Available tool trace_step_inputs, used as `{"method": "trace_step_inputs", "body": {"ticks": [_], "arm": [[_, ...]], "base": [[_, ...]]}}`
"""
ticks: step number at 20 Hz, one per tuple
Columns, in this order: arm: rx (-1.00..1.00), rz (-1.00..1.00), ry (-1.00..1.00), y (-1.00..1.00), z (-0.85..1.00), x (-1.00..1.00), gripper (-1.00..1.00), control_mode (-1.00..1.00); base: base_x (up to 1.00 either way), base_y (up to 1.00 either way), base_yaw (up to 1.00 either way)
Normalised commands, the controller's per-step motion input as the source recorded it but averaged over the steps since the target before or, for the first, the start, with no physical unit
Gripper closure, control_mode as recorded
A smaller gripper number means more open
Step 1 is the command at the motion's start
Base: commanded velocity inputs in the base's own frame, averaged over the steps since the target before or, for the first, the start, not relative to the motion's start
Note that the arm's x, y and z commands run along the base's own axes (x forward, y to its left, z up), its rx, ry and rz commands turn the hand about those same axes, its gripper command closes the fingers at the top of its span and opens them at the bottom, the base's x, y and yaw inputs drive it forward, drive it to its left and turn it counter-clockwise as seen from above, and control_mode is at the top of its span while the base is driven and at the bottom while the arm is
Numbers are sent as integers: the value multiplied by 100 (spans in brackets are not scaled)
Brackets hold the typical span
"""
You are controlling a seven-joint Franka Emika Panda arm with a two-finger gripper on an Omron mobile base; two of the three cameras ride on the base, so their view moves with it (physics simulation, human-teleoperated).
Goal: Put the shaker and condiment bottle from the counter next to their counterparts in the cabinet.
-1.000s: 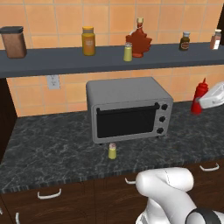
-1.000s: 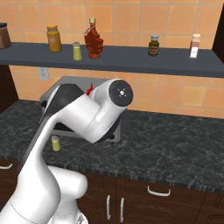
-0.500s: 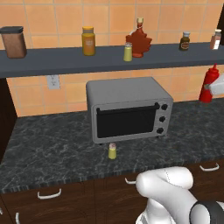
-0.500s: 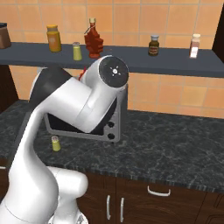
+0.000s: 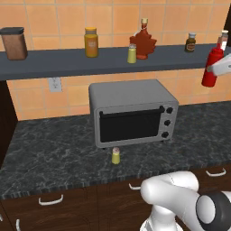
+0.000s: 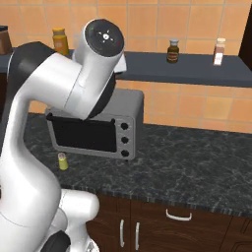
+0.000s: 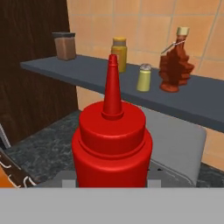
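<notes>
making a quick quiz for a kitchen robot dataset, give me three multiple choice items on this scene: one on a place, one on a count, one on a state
1. Where does the shaker not on the shelf stand?
A. on the counter in front of the toaster oven
B. on top of the toaster oven
C. in a drawer

2. How many yellow-green shakers are there in all?
A. one
B. two
C. four

3. What is the state of the condiment bottle?
A. lying on the counter
B. standing on the shelf
C. held up in the air

Key:
1 A: the shaker stands on the counter just before the toaster oven.
2 B: a second shaker stands on the shelf beside the maple-leaf bottle.
3 C: the condiment bottle hangs upright, clear of counter and shelf.
</notes>
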Motion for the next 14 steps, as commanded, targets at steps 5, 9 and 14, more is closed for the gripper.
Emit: {"method": "trace_step_inputs", "body": {"ticks": [5,9,14], "arm": [[0,-3,0,0,51,20,100,-100],[0,-1,-3,7,1,42,100,-100],[3,-2,-4,0,-4,61,100,-100]], "base": [[0,0,0],[0,0,0],[0,0,0]]}}
